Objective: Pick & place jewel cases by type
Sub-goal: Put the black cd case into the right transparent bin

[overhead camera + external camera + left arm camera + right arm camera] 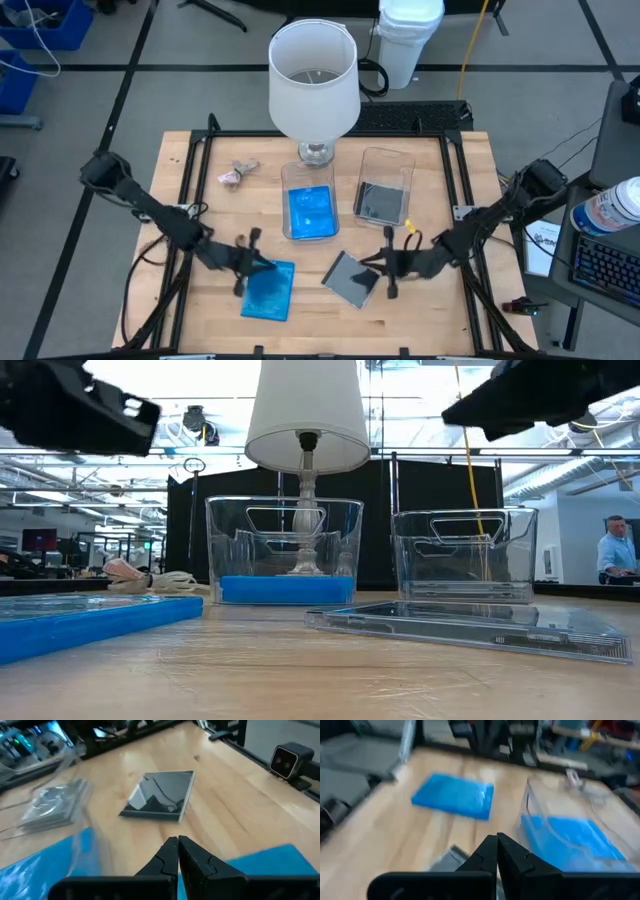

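Observation:
A bright blue jewel case [268,290] lies flat on the table near its front edge, and a smoky grey one [352,277] lies flat to its right. In the low view both the blue case [90,622] and the grey case [470,625] rest on the wood. My left gripper [250,262] hovers shut over the blue case's far edge; its own view shows the shut gripper [177,845] above blue plastic [270,865]. My right gripper [385,262], also shut [496,842], hangs over the right part of the grey case. Both grippers are raised clear of the table.
Two clear tubs stand behind the cases: the left tub [309,210] holds blue cases, the right tub [383,200] holds grey ones. A white lamp [313,80] stands at the far middle of the table. A small pinkish lump [232,178] lies far left. A black frame [195,180] edges the table.

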Robot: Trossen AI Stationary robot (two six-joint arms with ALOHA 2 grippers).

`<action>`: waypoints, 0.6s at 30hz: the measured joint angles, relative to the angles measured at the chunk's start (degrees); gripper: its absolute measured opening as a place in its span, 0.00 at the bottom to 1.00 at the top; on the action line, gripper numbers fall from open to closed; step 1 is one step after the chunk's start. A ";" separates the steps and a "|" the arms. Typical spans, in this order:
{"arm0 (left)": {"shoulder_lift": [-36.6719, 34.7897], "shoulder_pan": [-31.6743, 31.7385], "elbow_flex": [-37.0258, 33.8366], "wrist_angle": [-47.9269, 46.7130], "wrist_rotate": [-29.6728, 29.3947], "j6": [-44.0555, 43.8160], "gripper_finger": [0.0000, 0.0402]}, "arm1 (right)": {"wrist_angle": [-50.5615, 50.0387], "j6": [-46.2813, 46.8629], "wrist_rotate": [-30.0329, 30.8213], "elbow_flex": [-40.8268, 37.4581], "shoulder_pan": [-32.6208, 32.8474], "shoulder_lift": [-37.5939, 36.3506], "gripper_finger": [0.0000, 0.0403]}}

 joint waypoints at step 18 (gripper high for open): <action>40.92 -1.69 36.20 -7.71 -5.99 1.36 0.05 | -10.78 17.52 0.61 8.23 6.37 13.35 0.00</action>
